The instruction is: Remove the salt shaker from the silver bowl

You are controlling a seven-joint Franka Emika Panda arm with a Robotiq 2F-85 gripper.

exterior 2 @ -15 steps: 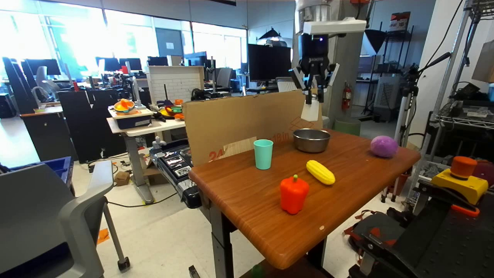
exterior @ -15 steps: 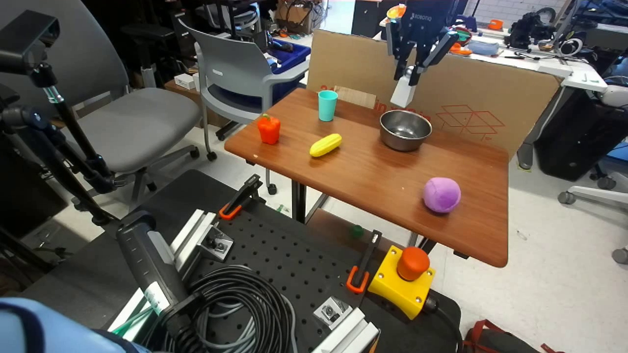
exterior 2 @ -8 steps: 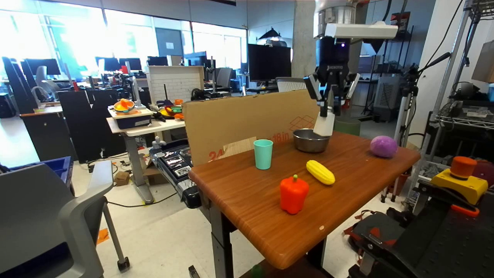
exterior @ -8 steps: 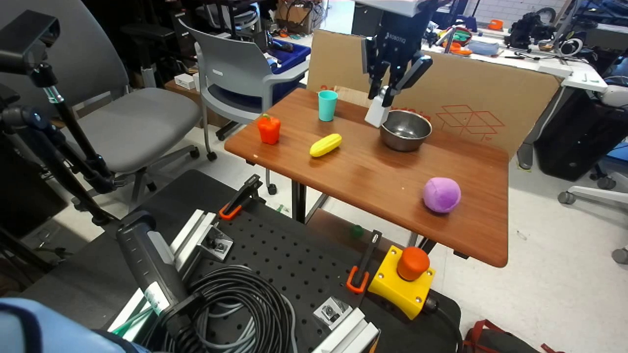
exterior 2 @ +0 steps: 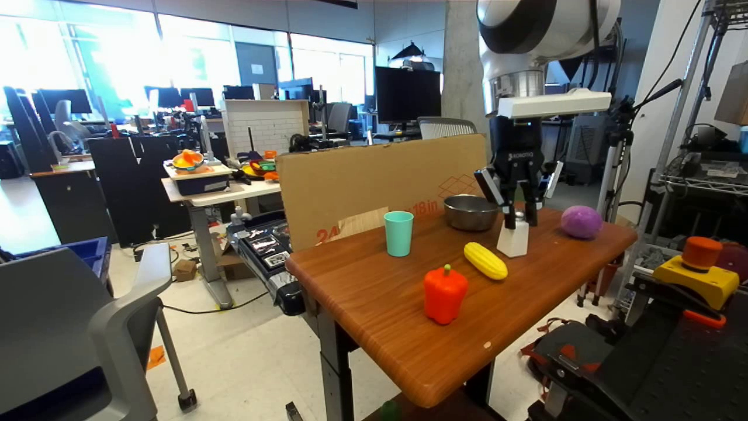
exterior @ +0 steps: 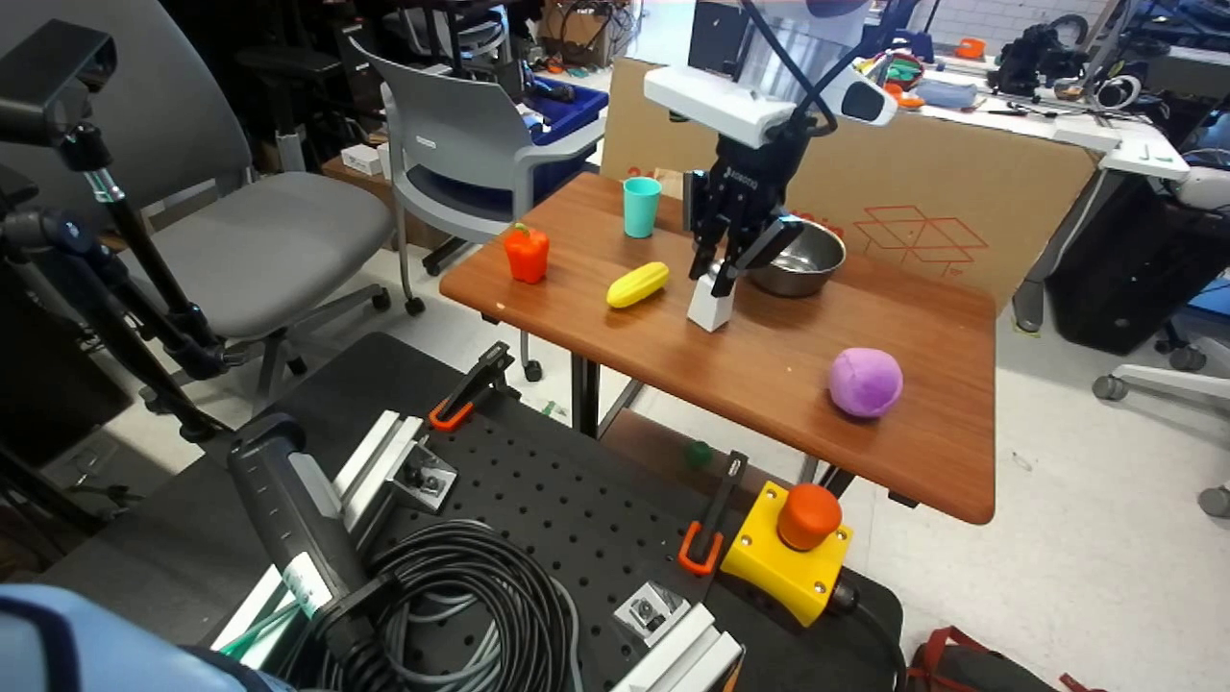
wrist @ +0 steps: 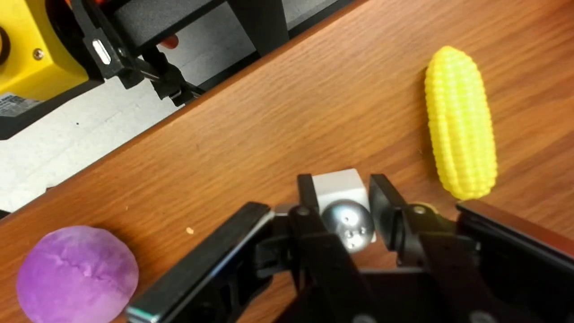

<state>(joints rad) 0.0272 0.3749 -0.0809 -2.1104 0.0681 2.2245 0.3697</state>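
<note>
One salt shaker (exterior 2: pixel 513 241), clear of the silver bowl (exterior 2: pixel 471 218), roughly upright at the table (exterior 2: pixel 374 298), touching or just above, hard to say. Gripper (exterior 2: pixel 520 221) looks pinched in on its top. Placing step imo; next: seat it flat, then let go gently.

Jaws downward, only narrowly apart

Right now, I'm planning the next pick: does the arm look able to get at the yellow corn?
Probably not yet: the pincer looks closed on the salt shaker. The yellow corn lies nearby on the tabletop, uncovered, so letting go first would likely clear the way.
</note>
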